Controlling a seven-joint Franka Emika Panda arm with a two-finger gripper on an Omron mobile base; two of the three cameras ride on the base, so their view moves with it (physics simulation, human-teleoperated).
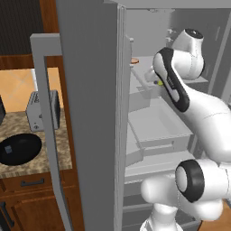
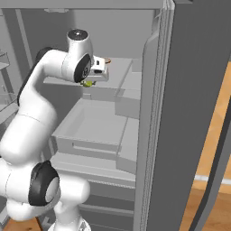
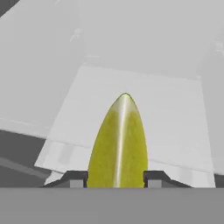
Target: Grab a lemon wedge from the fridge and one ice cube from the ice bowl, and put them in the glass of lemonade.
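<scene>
**A:** What was the tool (image 3: 116, 178) doing at that point?

**B:** Its two fingertips (image 3: 74, 178) stood against either flank of the lemon wedge (image 3: 118, 144), one on each side with no gap showing in the hand view. I read that as clamped on the wedge. The wedge stood point-forward between them, white pith edge facing the camera.

**A:** And where was all that, in the room?

**B:** Inside the open fridge (image 1: 90, 113), at the upper shelf (image 2: 119, 67). In the right base view the tool (image 2: 89, 83) hung just over the shelf's front edge with a speck of yellow-green beneath it. Whether the wedge was touching the shelf or already clear of it, I couldn't tell.

**A:** So how should the step have been done well?

**B:** My judgement: keep the grip steady and lift straight up a little before pulling back. The wedge tapers, so a squeeze near the narrow end could squirt it out forwards. Then withdraw along the line the arm went in, since the open door (image 1: 85, 54) stood close on the left and the drawer (image 2: 90, 126) jutted out below.

**A:** Anything near it on the shelf?

**B:** A small flat orange-brown item (image 2: 107, 60) lay just behind the tool; a straight pull back would leave it alone.

**A:** And after that?

**B:** The ice bowl (image 1: 20, 148) sat on the bench (image 1: 38, 164) to the left of the fridge, in front of the toaster (image 1: 43, 110). The glass I couldn't make out.
</scene>
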